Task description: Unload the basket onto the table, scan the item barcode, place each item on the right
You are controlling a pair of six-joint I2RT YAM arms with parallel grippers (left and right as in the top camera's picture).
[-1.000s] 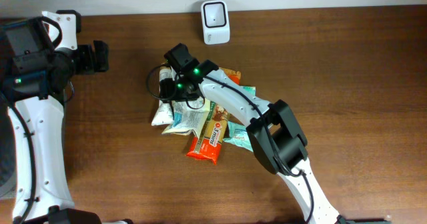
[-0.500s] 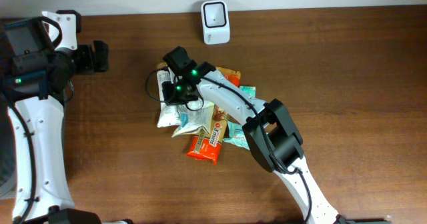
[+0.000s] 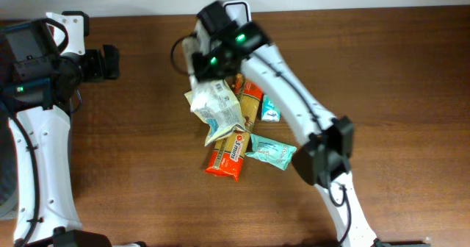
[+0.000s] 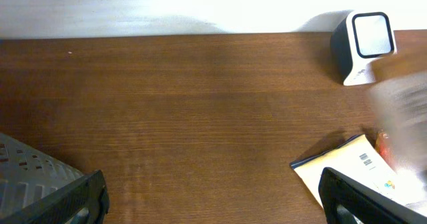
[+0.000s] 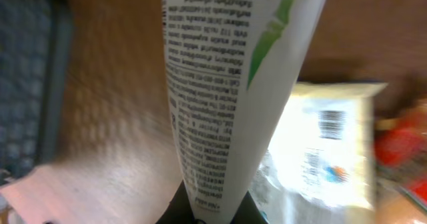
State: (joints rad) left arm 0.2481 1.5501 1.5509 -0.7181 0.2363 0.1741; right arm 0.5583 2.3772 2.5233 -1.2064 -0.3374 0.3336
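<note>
Tube, white with fine print and a green leaf mark, is clamped at its narrow end in the closed right claw; in the overhead view you will find that claw right beside the scanner, partly covering it. A white pouch with a barcode tops the pile of snack packets on the worktop, in front of the scanner. The left claw hangs well to the scanner's left, spread wide apart.
</note>
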